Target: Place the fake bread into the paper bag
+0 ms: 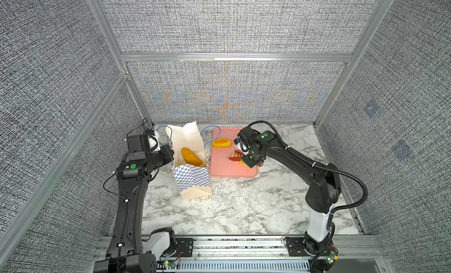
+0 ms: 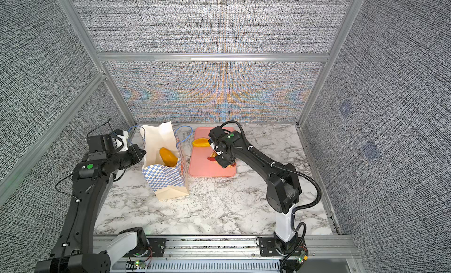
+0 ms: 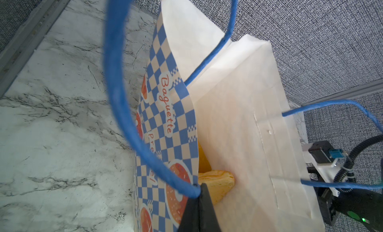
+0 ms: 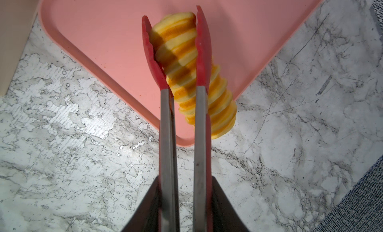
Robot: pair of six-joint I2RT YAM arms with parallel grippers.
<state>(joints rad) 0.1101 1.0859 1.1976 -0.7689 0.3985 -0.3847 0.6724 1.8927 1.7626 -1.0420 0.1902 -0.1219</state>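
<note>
Marble table (image 1: pixel 244 206): right hand (image 4: pixel 184 199) is squeezing red tongs (image 4: pixel 166 127) on a striped roll (image 4: pixel 176 44) at the pink tray (image 4: pixel 93 34); left hand (image 3: pixel 199 208) is pinching the paper bag (image 1: pixel 192 181) by its rim. The carry is calling for steady pressure.

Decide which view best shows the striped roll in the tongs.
Right wrist view: the striped roll fills the centre between the tongs. Both top views show only a sliver; left wrist shows none.
</note>
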